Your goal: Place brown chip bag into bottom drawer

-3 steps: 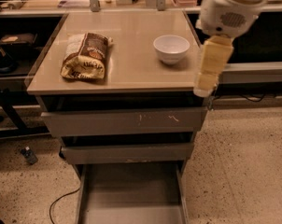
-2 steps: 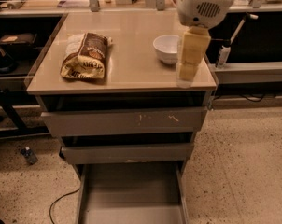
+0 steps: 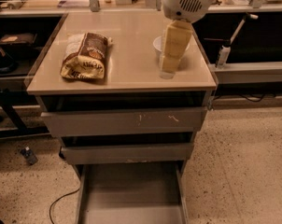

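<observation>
The brown chip bag [image 3: 85,57] lies flat on the left part of the cabinet top [image 3: 127,76]; it is dark brown with yellow-tan edges and white lettering. The bottom drawer [image 3: 130,195] stands pulled open below the cabinet, its flat floor bare. My gripper [image 3: 169,68] hangs from the white wrist housing over the right part of the top, well to the right of the bag and apart from it. It covers most of the white bowl [image 3: 158,44].
The scratched-front top drawer [image 3: 124,121] and the narrower middle drawer [image 3: 127,152] are pushed in. A shelf with a spray bottle [image 3: 222,54] stands at the right. A workbench with tools runs along the back. A cable lies on the floor at bottom left.
My gripper has moved left from beyond the cabinet's right edge to over the top, in front of the white bowl. The bag and the drawers have not moved.
</observation>
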You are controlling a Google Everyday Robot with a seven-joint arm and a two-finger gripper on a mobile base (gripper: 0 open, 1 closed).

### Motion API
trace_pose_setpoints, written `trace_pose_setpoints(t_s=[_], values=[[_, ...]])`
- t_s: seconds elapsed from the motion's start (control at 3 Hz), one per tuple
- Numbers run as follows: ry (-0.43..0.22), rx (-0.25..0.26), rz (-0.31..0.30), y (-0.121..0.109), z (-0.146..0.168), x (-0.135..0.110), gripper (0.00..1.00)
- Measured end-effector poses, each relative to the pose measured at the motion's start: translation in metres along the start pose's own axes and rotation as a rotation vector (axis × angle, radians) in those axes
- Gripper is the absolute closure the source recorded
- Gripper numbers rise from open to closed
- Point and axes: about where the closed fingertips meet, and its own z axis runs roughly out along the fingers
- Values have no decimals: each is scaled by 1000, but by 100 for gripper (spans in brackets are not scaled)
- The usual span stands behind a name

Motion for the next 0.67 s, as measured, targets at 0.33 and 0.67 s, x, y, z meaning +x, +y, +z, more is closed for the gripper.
trace_pose_setpoints(t_s=[0.33, 0.67], values=[[-47, 15, -10, -29, 6, -41, 0], [-101, 0, -35, -49, 16, -91, 0]])
